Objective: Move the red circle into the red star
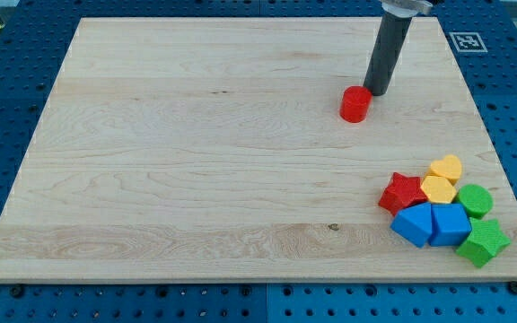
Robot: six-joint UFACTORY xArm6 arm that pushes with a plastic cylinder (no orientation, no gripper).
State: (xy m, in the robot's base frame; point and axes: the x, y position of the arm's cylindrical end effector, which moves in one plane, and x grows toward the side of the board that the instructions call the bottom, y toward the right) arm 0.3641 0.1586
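Red circle (pixel 355 104): a short cylindrical block standing upright in the upper right part of the desk (pixel 196 161), alone, well apart from all other blocks. My tip (pixel 375 92) rests at the circle's upper right edge, touching or just beside it; the dark rod rises from there toward the view's top. The arm carries no jaws, so neither an open nor a closed state applies.

Red star (pixel 402 193): lies at the left end of a tight cluster near the desk's lower right corner. Touching or just beside it are two yellow blocks (pixel 442 178), two blue blocks (pixel 432 223), a green circle (pixel 476 200) and a green star (pixel 484 241).

Desk: a pale wooden board with visible grain, lying on a blue perforated base (pixel 510 99). A black-and-white marker (pixel 465 41) sits beyond the upper right corner.
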